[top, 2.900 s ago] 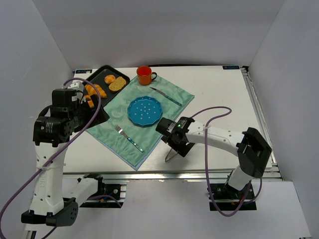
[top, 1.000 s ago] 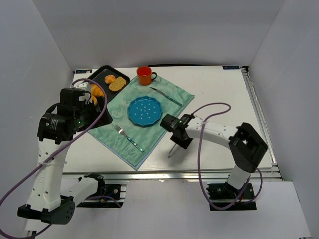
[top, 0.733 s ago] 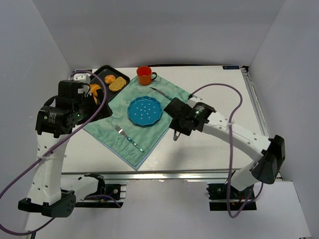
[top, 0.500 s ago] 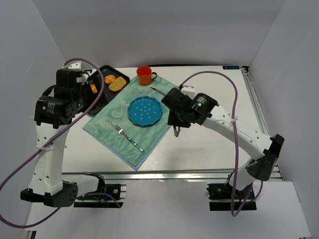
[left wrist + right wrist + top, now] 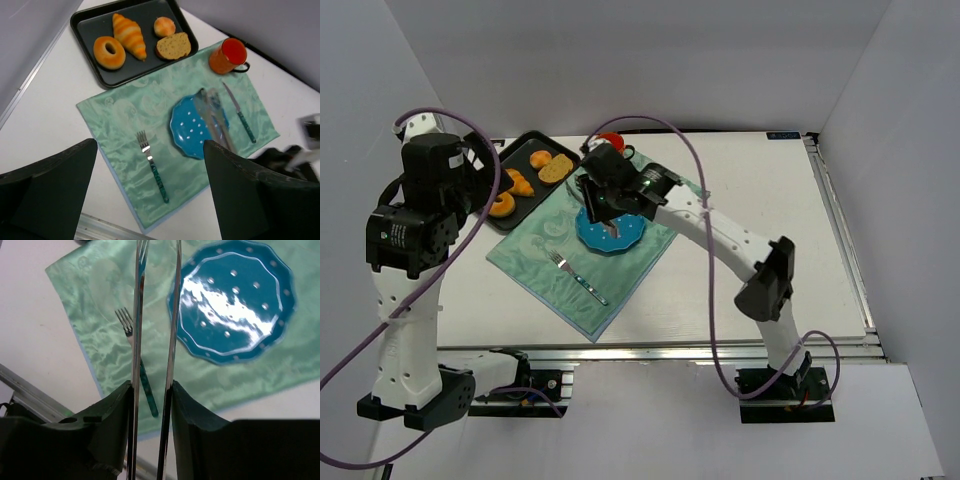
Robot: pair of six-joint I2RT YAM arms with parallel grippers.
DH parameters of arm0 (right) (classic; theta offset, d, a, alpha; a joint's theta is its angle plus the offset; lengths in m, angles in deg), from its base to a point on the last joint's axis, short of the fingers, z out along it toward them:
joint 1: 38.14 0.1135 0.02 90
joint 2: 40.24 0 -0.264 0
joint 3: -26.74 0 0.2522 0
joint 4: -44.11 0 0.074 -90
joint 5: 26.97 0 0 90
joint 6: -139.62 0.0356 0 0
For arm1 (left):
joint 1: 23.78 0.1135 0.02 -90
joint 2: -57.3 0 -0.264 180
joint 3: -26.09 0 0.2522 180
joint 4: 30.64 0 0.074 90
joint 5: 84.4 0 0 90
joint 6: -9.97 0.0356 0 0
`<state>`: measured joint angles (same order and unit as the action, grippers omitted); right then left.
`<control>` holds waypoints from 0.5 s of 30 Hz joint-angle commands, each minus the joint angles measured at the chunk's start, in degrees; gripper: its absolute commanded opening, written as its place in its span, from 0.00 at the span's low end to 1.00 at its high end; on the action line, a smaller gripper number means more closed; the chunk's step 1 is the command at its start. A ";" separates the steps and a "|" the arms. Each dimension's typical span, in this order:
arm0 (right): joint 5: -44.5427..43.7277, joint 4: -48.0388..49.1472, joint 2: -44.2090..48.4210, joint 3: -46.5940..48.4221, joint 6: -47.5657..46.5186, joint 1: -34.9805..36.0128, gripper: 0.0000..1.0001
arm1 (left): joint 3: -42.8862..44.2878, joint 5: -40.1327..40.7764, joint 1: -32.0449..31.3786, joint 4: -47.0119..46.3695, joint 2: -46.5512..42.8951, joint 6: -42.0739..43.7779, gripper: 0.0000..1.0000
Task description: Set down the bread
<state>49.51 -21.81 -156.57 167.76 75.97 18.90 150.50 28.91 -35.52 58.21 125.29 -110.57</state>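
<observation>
The bread, a golden-brown croissant (image 5: 521, 184) (image 5: 130, 36), lies on the black tray (image 5: 519, 150) (image 5: 83, 21) at the back left, between a donut (image 5: 109, 52) and a toast slice (image 5: 173, 45). My right gripper (image 5: 152, 385) (image 5: 605, 195) is shut on metal tongs (image 5: 155, 315) (image 5: 215, 117), whose two blades hang over the blue plate (image 5: 629, 236) (image 5: 235, 305). The tong blades stand a little apart with nothing between them. High up at the back left, beside the black tray, my left gripper (image 5: 150, 145) is open and empty.
A green mat (image 5: 535, 245) carries the plate, a fork (image 5: 578, 280) (image 5: 152, 165) and a knife (image 5: 240, 117). A red cup (image 5: 228, 56) stands behind the plate. A small roll (image 5: 164, 26) also sits on the tray. White walls close in the table.
My right arm has swung from the table right of the mat to above the blue plate, carrying the tongs. My left arm has lifted up and back from the tray.
</observation>
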 commanded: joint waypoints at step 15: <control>14.49 41.96 -19.89 7.73 -18.26 -2.54 0.40 | 1.59 -7.92 -0.21 -9.78 -0.92 1.45 0.97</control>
<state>61.23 9.27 -174.65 171.87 61.65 17.65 151.90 24.39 -35.52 50.67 124.48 -109.81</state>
